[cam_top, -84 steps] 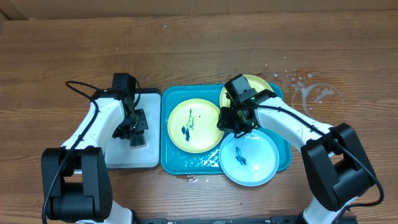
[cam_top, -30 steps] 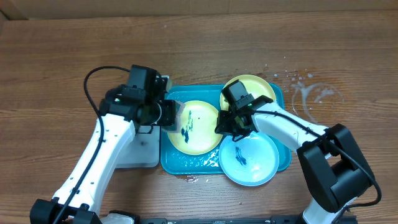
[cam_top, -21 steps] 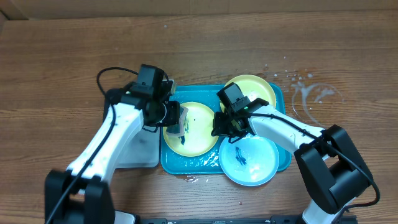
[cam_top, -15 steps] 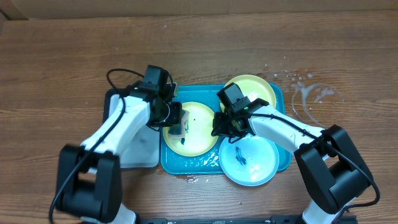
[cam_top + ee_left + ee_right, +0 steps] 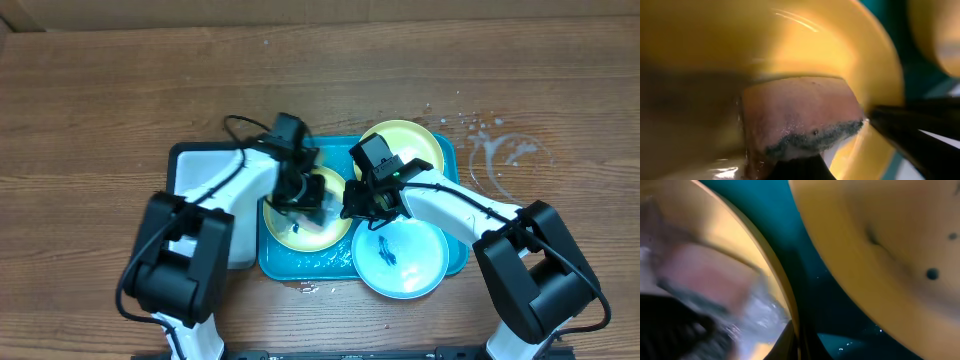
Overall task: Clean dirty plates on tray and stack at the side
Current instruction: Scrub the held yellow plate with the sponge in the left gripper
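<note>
A: Left fingers?
B: Clamped on a pinkish sponge with a dark scrub layer along one edge; sponge sits over the middle plate, near its centre.
A: Right fingers?
B: Closed on that same plate's rim, at its 3 o'clock.
A: Plate's place?
B: In the turquoise tray, left half; second yellow-green plate at the tray's 1 o'clock; blue-rimmed plate at 5 o'clock, overhanging the tray's edge above the worktop.
</note>
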